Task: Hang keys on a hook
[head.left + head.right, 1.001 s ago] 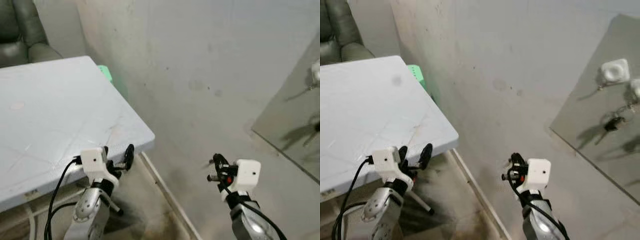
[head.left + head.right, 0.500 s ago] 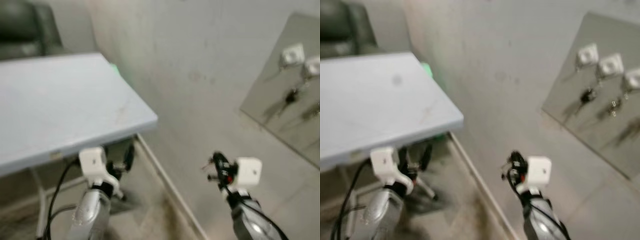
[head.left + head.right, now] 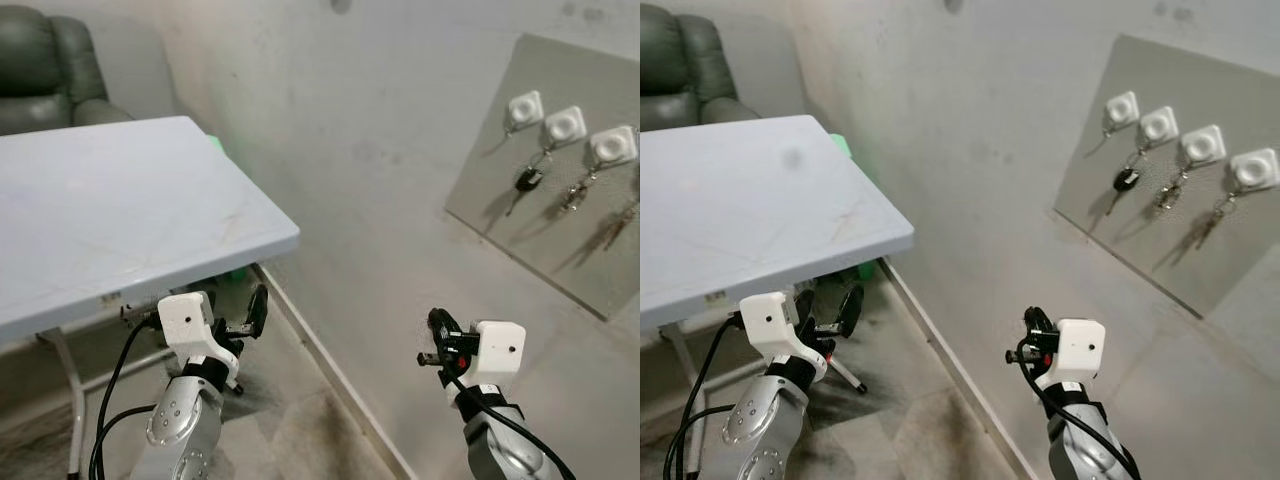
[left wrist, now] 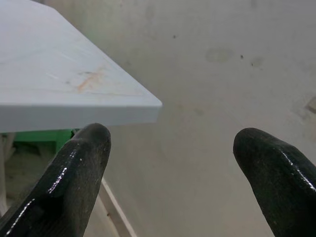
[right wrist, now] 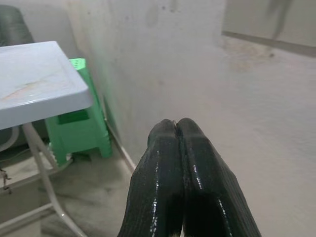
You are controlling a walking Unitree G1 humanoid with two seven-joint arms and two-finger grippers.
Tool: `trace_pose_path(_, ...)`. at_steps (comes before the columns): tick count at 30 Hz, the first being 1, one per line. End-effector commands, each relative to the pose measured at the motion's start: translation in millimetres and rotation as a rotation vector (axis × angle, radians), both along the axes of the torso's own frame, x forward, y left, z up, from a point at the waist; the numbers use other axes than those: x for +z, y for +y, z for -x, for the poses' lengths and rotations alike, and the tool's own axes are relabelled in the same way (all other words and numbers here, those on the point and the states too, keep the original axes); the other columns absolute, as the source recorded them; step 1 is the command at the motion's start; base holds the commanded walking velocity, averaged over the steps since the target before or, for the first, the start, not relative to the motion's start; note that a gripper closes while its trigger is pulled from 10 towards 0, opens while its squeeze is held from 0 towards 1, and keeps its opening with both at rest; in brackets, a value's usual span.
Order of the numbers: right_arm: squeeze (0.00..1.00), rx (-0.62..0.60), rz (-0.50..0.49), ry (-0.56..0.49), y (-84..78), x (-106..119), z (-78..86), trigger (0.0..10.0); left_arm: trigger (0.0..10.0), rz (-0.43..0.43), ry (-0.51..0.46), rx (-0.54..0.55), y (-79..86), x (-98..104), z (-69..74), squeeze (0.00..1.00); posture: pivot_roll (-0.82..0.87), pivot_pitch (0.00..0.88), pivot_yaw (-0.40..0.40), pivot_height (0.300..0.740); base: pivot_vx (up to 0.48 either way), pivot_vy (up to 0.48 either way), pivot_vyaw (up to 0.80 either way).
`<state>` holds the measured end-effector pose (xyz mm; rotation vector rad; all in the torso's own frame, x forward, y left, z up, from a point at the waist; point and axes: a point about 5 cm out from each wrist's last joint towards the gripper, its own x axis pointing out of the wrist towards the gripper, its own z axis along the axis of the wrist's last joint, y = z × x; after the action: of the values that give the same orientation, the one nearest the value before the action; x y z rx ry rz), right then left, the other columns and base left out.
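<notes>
From the head views you face a bare grey wall [image 3: 380, 150] with a strip of concrete floor [image 3: 930, 420] running along its foot; the white folding table [image 3: 120, 210] juts in from your left, its near corner well apart from the wall, so the open lane lies between table edge and wall. A grey board [image 3: 1160, 160] is fixed on the wall up to your right, carrying a row of white square hooks [image 3: 1157, 126]; several already hold key bunches, among them a black-headed key [image 3: 1125, 180] under the first hook and duller keys [image 3: 1167, 194] beside it. Your left gripper [image 3: 240, 320] sits about level with the table top, forearm upright. Your right gripper [image 3: 1028, 340] is raised at about the same height, well short of the board, with something small and red at its fingers [image 3: 440, 340] that you cannot make out clearly. In the left wrist view the two black fingertips [image 4: 79, 163] stand wide apart, framing the table corner [image 4: 148, 106] and the wall. In the right wrist view the fingertips [image 5: 177, 163] are pressed together; a tiny bit of a held key shows between them, and a green stool [image 5: 81, 123] stands under the table.
</notes>
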<state>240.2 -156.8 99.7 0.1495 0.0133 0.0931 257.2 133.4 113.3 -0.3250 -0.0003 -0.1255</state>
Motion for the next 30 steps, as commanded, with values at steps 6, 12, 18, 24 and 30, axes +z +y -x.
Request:
trace_pose_path(6,0.00,-0.006,0.015,-0.051,-2.8,13,-6.2,10.0,10.0,-0.036,-0.049,-0.026,-3.0,9,-4.3,0.00,0.03,0.052,-0.087,0.740,0.000,0.000,0.00)
trace_pose_path(12,0.00,-0.002,0.013,-0.068,-2.0,17,-9.7,10.0,10.0,0.005,-0.058,-0.035,-1.9,13,-7.5,0.00,0.03,0.049,-0.085,0.740,0.000,0.000,0.00)
trace_pose_path(18,0.00,0.000,0.010,-0.070,-1.7,17,-11.0,10.0,10.0,-0.011,-0.061,-0.036,-2.6,14,-8.6,0.00,0.03,0.047,-0.084,0.740,0.000,0.000,0.00)
trace_pose_path(24,0.00,-0.008,-0.001,-0.042,-1.0,13,-12.8,10.0,10.0,-0.017,-0.063,-0.040,-3.2,14,-10.0,0.00,0.03,0.042,-0.080,0.740,0.000,0.000,0.00)
trace_pose_path(30,0.00,-0.011,0.000,-0.026,-0.9,11,-13.2,10.0,10.0,-0.017,-0.060,-0.038,-3.5,14,-11.2,0.00,0.03,0.038,-0.079,0.740,0.000,0.000,-0.62)
